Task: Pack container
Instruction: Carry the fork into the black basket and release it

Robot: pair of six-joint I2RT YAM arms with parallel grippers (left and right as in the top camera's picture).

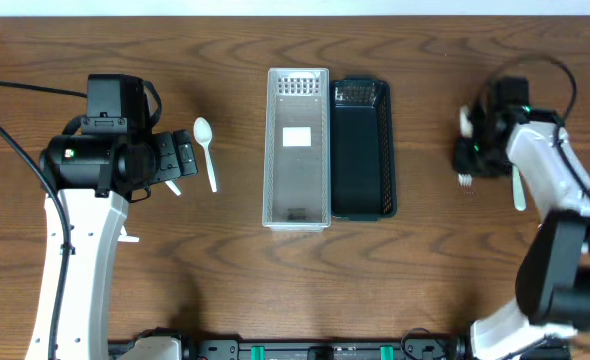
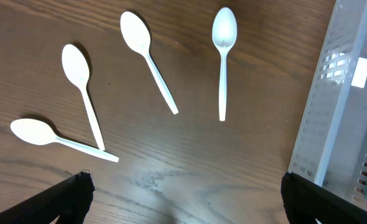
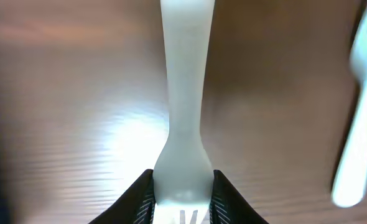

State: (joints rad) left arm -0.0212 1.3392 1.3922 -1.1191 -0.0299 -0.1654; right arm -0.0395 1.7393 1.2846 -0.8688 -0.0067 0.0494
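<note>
Several white plastic spoons lie on the wooden table in the left wrist view, one of them close to the container (image 2: 222, 56). My left gripper (image 2: 183, 199) is open and empty, hovering above bare wood just below the spoons; overhead it (image 1: 180, 160) sits beside one visible spoon (image 1: 206, 152). A clear perforated container (image 1: 272, 150) stands at the centre, with a black basket (image 1: 388, 150) touching its right side. My right gripper (image 3: 183, 193) is shut on the head of a white fork (image 3: 185, 93), low over the table at the right (image 1: 472, 152).
Another white fork (image 3: 357, 143) lies just right of the held one. A white utensil (image 1: 518, 188) lies by the right arm. The clear container's wall (image 2: 339, 112) is at the right of the left wrist view.
</note>
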